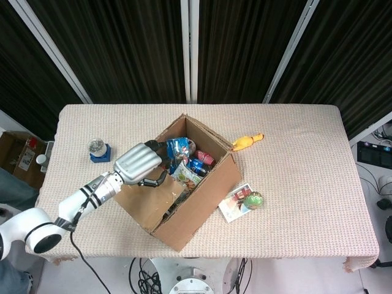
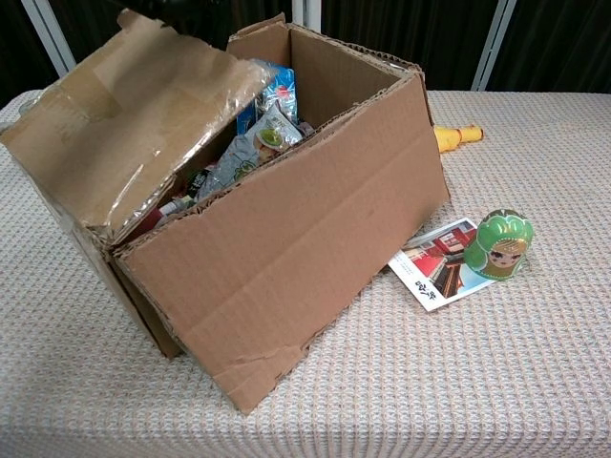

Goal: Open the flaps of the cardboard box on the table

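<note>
The left hand [image 1: 139,164] has its fingers hooked under the flap [image 2: 124,114]. Lift slowly and swing it outward, so the box [image 2: 315,239] stays put.

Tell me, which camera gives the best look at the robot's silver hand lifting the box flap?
The head view: the silver left hand shows whole from above, at the raised flap of the brown cardboard box. The chest view shows the lifted flap but no hand.
</note>
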`<move>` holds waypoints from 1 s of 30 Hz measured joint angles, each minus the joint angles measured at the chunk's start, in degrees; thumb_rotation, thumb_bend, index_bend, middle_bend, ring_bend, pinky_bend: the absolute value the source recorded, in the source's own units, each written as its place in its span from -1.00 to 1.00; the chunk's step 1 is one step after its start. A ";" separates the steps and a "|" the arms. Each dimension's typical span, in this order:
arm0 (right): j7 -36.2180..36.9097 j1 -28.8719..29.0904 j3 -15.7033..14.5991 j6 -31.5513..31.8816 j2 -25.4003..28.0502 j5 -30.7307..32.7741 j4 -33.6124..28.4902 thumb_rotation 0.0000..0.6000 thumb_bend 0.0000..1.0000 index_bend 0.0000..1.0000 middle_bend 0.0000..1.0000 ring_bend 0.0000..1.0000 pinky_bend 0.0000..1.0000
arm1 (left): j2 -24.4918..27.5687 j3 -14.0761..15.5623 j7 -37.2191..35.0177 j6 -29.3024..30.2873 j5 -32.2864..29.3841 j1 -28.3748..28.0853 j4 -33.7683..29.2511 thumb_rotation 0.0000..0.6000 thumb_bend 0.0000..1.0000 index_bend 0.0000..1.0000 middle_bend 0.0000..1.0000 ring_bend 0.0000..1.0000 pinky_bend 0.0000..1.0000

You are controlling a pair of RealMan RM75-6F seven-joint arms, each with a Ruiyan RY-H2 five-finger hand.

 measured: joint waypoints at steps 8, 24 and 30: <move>-1.39 0.48 0.43 -0.63 0.56 -1.89 -1.77 1.00 0.17 -1.00 -1.00 -1.00 -1.00 | 10.12 -1.89 -5.38 1.98 0.63 2.39 -6.62 -0.54 0.15 -0.18 0.14 -0.68 -0.57; -3.28 1.06 0.64 -1.98 0.55 -4.70 -4.02 1.00 0.17 -1.00 -1.00 -1.00 -1.00 | 25.67 1.48 -14.79 8.65 10.46 15.00 -14.25 -0.55 0.14 -0.28 0.19 -0.66 -0.57; -3.97 1.47 0.59 -3.06 -0.01 -5.28 -4.31 1.00 0.17 -1.00 -1.00 -1.00 -1.00 | 30.50 3.45 -19.16 14.51 15.33 20.40 -14.24 -0.57 0.14 -0.34 0.24 -0.64 -0.57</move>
